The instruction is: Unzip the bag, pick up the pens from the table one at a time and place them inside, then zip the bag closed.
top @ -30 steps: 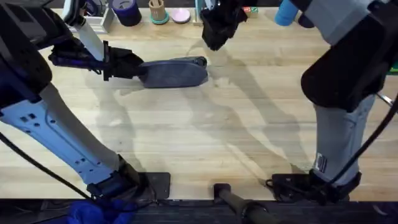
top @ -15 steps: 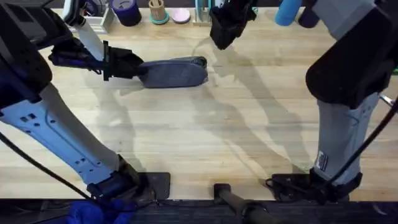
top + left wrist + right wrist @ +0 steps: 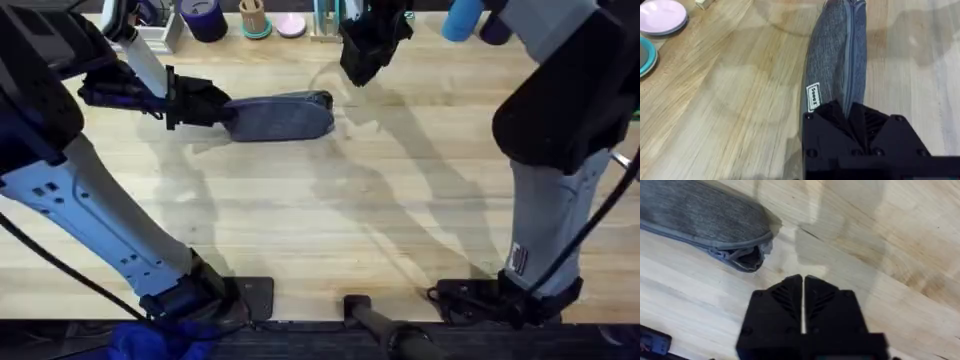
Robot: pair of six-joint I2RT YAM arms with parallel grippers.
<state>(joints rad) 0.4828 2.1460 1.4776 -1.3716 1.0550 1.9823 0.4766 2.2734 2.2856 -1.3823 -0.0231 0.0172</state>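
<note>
On table (image 3: 380, 200), bag (image 3: 280, 117) end between left fingers (image 3: 832, 112), right fingers (image 3: 790, 297) nearby.

— Where do you see your left gripper (image 3: 225, 110)?
— At ten o'clock, arm stretched flat toward three o'clock, fingers clamped together.
— And your right gripper (image 3: 358, 72)?
— At twelve o'clock, raised, pointing down, fingers (image 3: 790, 297) pressed together.

Grey bag (image 3: 832, 65), zipper uppermost, laid on wooden table (image 3: 730, 100); near end gripped by left end effector (image 3: 852, 117).
</note>
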